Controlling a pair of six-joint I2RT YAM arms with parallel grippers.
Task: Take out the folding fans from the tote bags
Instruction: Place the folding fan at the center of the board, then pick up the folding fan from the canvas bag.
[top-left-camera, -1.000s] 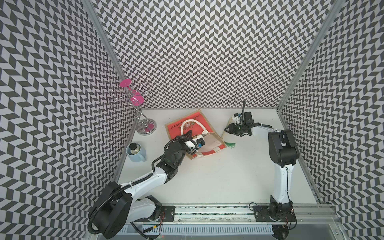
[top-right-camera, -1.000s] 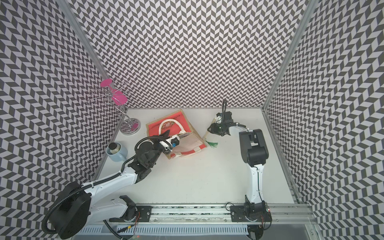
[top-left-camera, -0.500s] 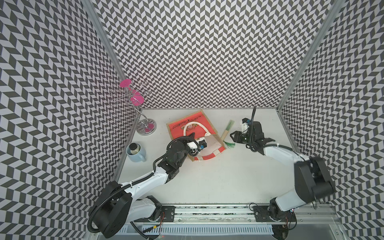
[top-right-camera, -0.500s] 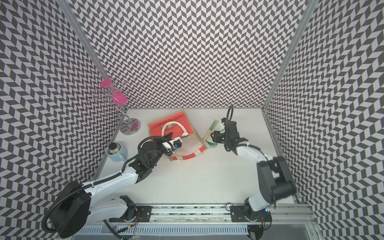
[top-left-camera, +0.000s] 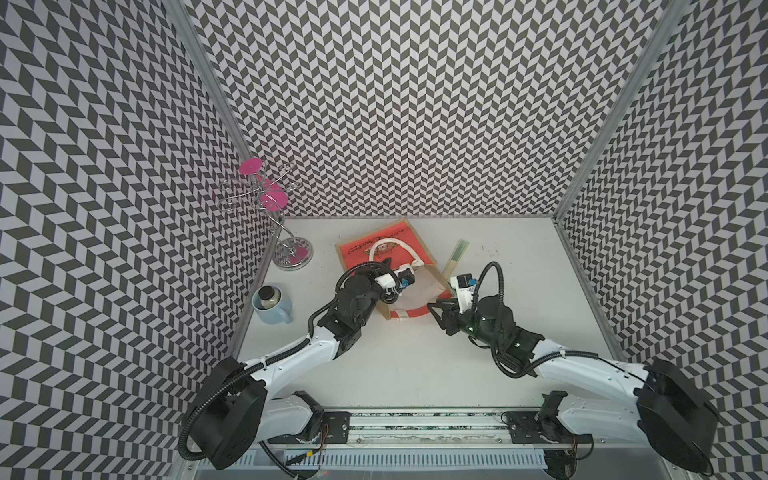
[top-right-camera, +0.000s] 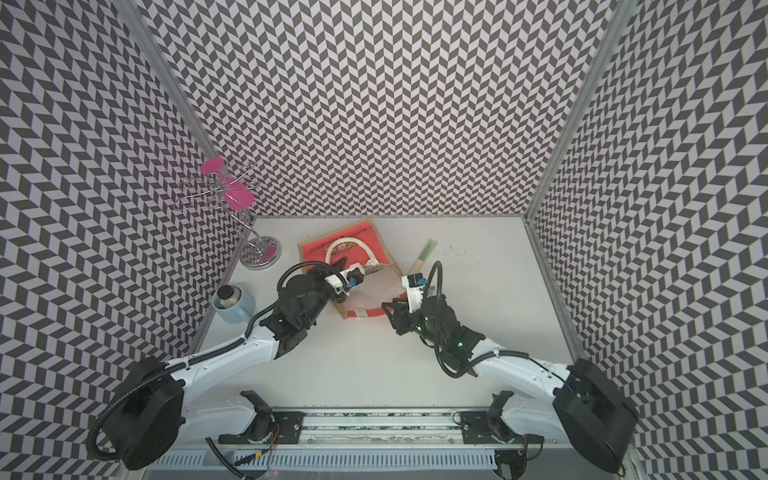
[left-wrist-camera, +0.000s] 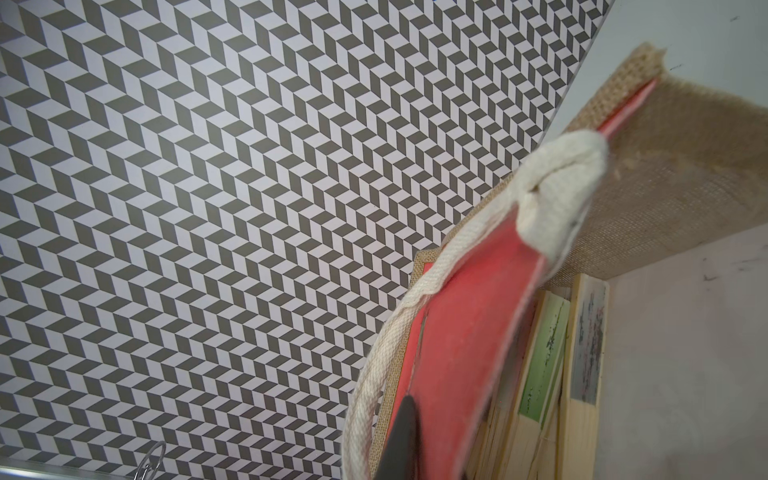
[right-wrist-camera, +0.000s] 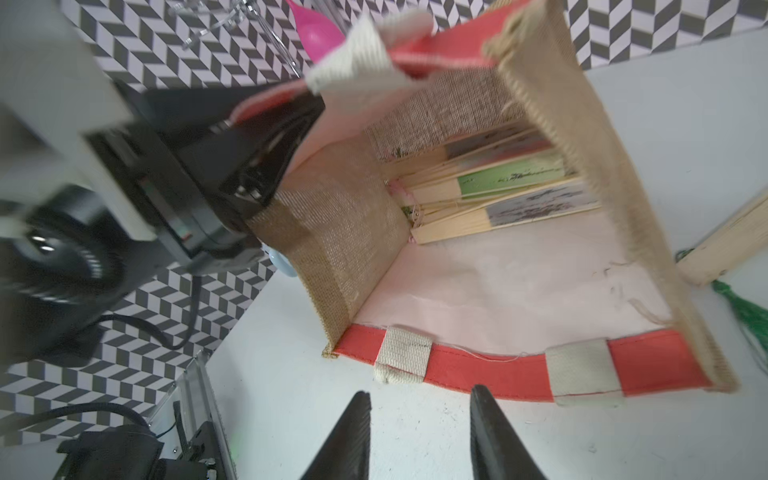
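The folding fans (right-wrist-camera: 511, 183) inside the tote bag (right-wrist-camera: 353, 232) overlap too much in the right wrist view to count. In both top views the bag's raised red panel hides them. The left wrist view shows only one dark finger (left-wrist-camera: 401, 436), cut off by the picture's edge. In the right wrist view the loose fan (right-wrist-camera: 723, 245) on the bench (right-wrist-camera: 291, 415) is cropped, the left arm (right-wrist-camera: 124, 187) is blurred, and the right claw's (right-wrist-camera: 419, 392) fingers run off the edge.

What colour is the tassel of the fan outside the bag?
Green tassel, best in right wrist view.
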